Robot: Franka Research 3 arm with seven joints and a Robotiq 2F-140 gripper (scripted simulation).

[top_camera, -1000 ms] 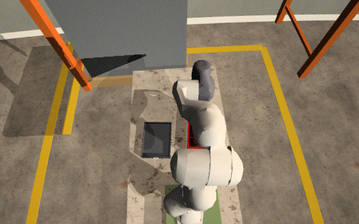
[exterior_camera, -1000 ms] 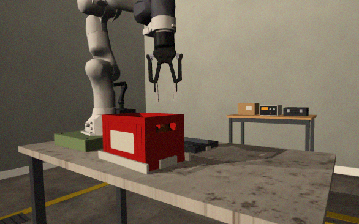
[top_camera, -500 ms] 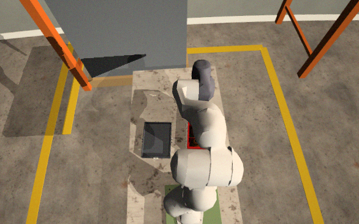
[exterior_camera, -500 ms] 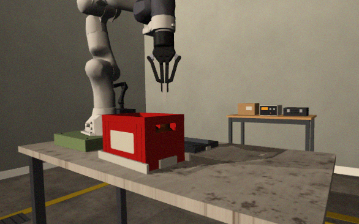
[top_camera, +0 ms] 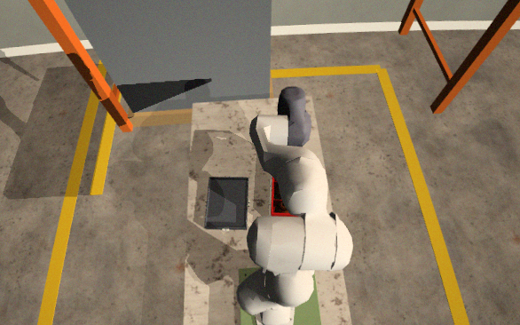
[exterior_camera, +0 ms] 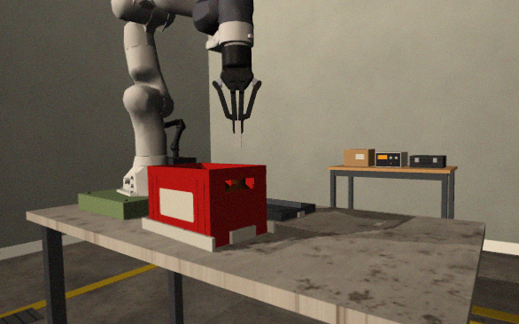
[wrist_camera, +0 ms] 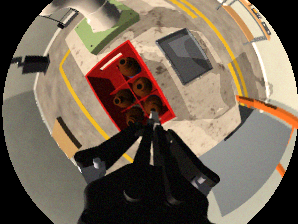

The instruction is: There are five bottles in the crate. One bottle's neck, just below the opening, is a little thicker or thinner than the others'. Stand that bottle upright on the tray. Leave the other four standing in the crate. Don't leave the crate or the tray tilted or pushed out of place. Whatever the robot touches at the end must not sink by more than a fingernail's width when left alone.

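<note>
The red crate [exterior_camera: 207, 201] stands on the table on a pale base plate. In the wrist view the crate [wrist_camera: 131, 94] shows its compartments from above, with brown bottles [wrist_camera: 141, 87] standing in them. My gripper [exterior_camera: 237, 131] hangs well above the crate, fingers shut together with nothing between them. It also shows in the wrist view [wrist_camera: 153, 120], with its tips over the crate's near end. The dark tray [top_camera: 226, 202] lies flat beside the crate; it also shows in the wrist view [wrist_camera: 186, 55]. In the top view the arm hides most of the crate [top_camera: 275, 203].
A green block [exterior_camera: 112, 204] holds the arm's base at the table's far end. A side table [exterior_camera: 392, 170] with a box and instruments stands at the back wall. Orange frame posts [top_camera: 82, 67] stand on the floor.
</note>
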